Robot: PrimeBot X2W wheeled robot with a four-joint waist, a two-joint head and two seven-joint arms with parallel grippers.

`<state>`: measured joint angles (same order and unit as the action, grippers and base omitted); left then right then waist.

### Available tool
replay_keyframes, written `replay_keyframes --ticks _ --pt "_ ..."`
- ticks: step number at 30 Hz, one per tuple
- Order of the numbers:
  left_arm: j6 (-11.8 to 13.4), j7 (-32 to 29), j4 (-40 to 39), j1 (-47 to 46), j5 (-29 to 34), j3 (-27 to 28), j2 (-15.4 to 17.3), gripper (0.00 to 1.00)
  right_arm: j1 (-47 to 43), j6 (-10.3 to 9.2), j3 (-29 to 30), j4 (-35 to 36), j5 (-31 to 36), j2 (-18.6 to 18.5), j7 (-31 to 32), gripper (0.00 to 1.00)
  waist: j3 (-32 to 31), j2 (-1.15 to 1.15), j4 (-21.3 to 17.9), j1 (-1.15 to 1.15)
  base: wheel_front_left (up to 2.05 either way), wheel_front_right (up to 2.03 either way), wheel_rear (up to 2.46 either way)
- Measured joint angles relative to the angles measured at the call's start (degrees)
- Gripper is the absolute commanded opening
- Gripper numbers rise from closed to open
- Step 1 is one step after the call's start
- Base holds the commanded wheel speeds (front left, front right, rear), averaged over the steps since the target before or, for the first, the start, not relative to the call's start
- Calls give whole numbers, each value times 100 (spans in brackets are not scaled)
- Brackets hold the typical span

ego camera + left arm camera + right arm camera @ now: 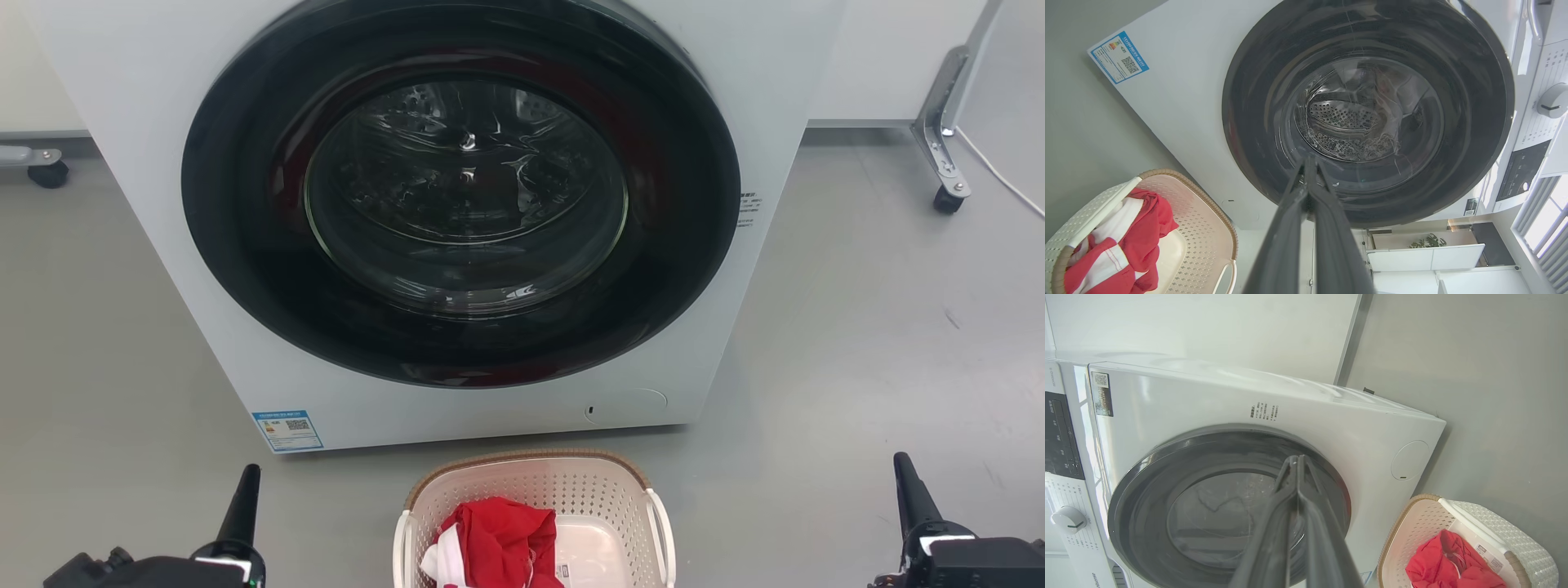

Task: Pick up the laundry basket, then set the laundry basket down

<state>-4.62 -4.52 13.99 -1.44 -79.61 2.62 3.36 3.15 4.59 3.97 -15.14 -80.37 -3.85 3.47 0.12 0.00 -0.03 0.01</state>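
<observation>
The laundry basket (571,483) is cream-white and perforated with a brown woven rim. It stands on the floor at the bottom centre of the head view, just in front of the washing machine, and holds a red and white garment (498,535). The left wrist view has the laundry basket (1202,212) at lower left; the right wrist view has the laundry basket (1511,535) at lower right. My left gripper (249,474) is shut and empty, well left of the basket. My right gripper (902,465) is shut and empty, well right of it. The left gripper (1308,161) and the right gripper (1296,459) point at the machine door.
A white front-loading washing machine (718,310) with a dark round door (461,192), shut, stands close behind the basket. A caster leg (943,155) stands at the right and another caster (47,171) at the far left. Grey floor (857,343) spreads on both sides.
</observation>
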Motion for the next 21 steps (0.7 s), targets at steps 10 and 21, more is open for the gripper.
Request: replay_keyframes --ticks 10,21 --pt "-151 -127 179 -201 -757 165 -40 0 119 148 237 -110 -733 91 203 0 -1 0 2 0 0 0 0" --pt "-202 -196 266 -310 -1209 256 -89 0 214 231 360 -192 -1105 132 303 0 -1 0 3 -1 0 0 0"
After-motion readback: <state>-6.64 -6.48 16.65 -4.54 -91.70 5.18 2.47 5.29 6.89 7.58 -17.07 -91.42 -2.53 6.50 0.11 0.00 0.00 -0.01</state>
